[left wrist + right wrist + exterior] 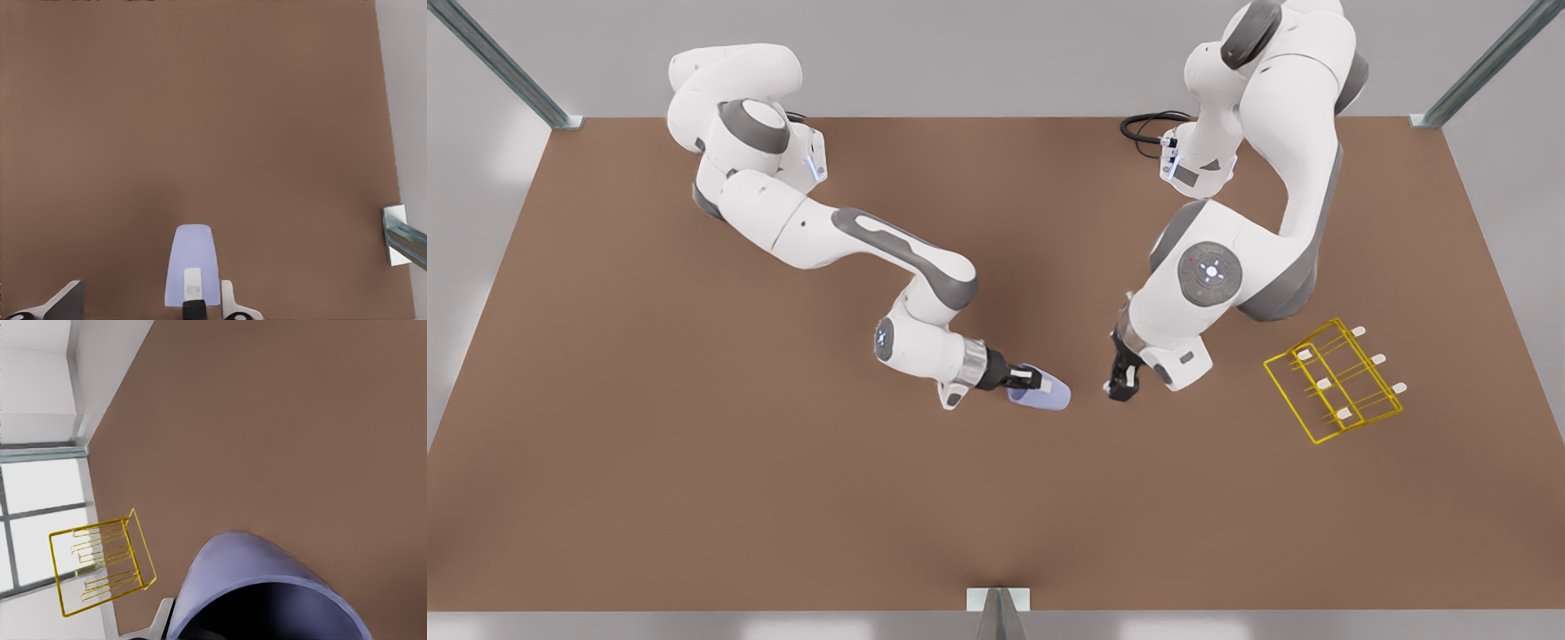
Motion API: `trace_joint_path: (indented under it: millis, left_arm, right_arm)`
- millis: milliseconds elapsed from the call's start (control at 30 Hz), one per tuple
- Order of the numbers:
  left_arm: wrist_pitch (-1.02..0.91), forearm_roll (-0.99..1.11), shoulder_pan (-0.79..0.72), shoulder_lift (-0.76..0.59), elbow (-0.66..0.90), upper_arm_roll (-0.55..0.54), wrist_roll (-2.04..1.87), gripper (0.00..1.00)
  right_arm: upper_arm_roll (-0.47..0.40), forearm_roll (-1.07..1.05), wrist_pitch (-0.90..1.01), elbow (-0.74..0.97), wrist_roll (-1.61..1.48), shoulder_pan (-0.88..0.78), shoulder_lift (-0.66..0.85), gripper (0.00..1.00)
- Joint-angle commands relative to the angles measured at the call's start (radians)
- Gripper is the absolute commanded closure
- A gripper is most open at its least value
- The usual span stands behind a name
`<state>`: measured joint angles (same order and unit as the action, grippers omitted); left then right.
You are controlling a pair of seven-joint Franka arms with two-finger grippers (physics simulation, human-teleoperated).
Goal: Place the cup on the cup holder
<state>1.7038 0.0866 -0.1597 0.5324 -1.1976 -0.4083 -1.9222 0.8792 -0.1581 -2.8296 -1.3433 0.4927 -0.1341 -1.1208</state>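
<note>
The lavender-blue cup [1047, 396] lies tilted on its side just above the brown table, near the middle of the front view. My right gripper [1035, 384], on the arm at the front view's left, is shut on the cup's wide end. In the left wrist view one white finger [192, 283] presses on the cup [191, 250]. My left gripper [1122, 384] hangs a short way to the front view's right of the cup, pointing down. The right wrist view looks into the cup's dark mouth [260, 577] from close by. The yellow wire cup holder [1290, 402] stands further right, also seen from the right wrist [100, 555].
The brown table [694, 489] spreads wide around both arms. A metal bracket [998, 600] sits at the table's near edge, and metal posts [1476, 71] rise at the far corners. A black cable [1145, 129] loops by the left arm's base.
</note>
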Motion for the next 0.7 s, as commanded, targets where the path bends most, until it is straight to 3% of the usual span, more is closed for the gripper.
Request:
trace_joint_path:
  millis: [0,133,333,367,667]
  left_arm:
    - [-0.076,0.004,0.008,0.006,0.001,0.0,-0.414,0.0]
    - [0.082,0.099,-0.063,0.034,0.003,-0.006,-0.423,0.0]
    - [-0.029,0.079,-0.07,0.017,0.024,-0.004,-0.386,0.0]
    - [-0.049,0.077,-0.072,0.014,0.023,-0.004,-0.411,0.0]
    - [0.091,0.082,-0.139,0.11,0.009,-0.004,-0.389,0.0]
  right_arm:
    - [-0.002,0.077,-0.082,0.03,0.213,-0.027,-0.027,0.79]
    - [-0.003,0.121,-0.077,0.027,0.213,-0.039,-0.065,0.79]
    - [-0.016,0.227,-0.068,0.03,0.208,-0.036,-0.102,0.79]
    - [-0.017,0.232,-0.068,0.03,0.211,-0.036,-0.113,0.0]
    - [-0.019,0.339,-0.068,0.009,0.204,0.036,-0.133,0.0]
